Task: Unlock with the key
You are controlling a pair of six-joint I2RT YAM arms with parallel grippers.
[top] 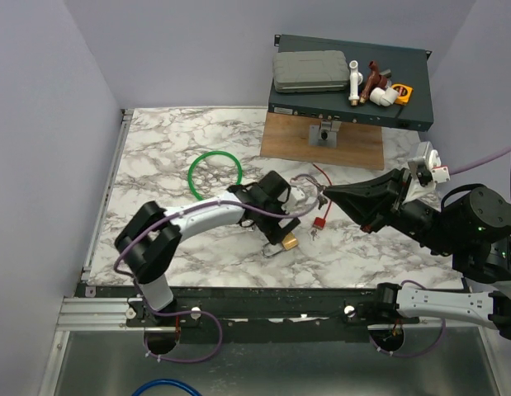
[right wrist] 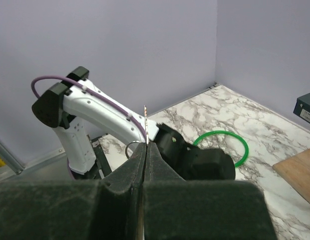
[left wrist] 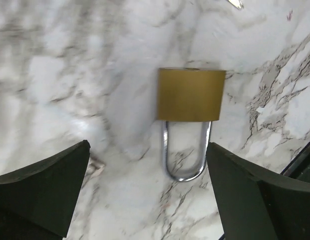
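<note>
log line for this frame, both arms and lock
left gripper open above padlock, untouched | right gripper shut on key, away from padlock | padlock flat on table

Your left arm (top: 197, 216) reaches from the near left toward the middle. The left tool (top: 280, 233) points down at a slant, jaws spread wide. Your right arm (top: 453, 219) stretches leftward. The right tool (top: 328, 191) is pinched tight on the key (right wrist: 145, 122), a thin upright sliver.

Lavender walls (top: 197, 49) enclose a white marble-patterned table (top: 156, 165).
</note>
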